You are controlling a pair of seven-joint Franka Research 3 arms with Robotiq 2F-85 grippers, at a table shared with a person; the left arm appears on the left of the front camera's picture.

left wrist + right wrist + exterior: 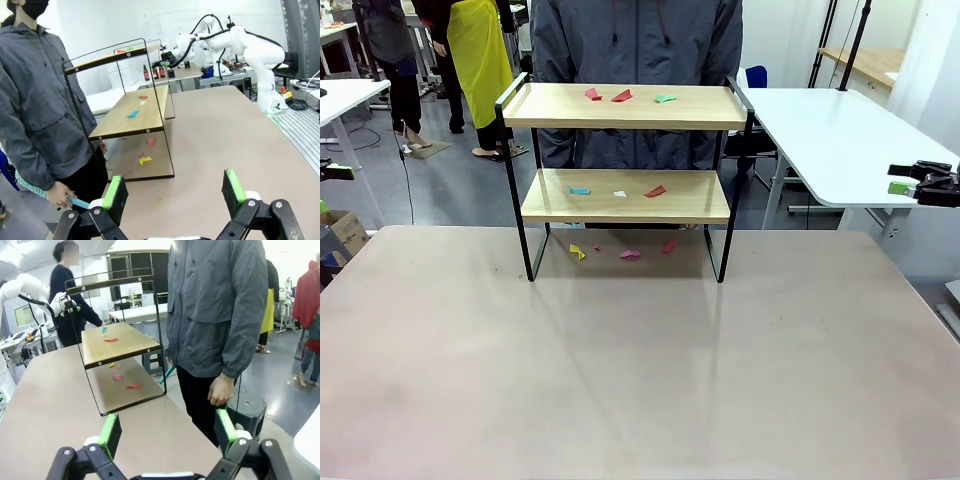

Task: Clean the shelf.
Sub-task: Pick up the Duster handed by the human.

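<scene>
The shelf (625, 195) stands at the table's far middle: two light wooden boards in a thin black frame. Small coloured paper scraps lie on its top board (622, 96), on its lower board (655, 191) and on the table under it (577, 252). A person in a grey jacket (635, 50) stands right behind it. My left gripper (174, 195) is open and holds nothing, well short of the shelf (131, 117). My right gripper (167, 432) is also open with nothing in it, off the shelf's other end (117, 347). In the front view it hangs at the right edge (905, 178).
The brown table (640, 370) is bare in front of the shelf. A white table (830, 140) stands at the back right and another (345, 95) at the back left. The person's hand holds a teal tool (77, 201) beside the table edge. Other people stand farther off.
</scene>
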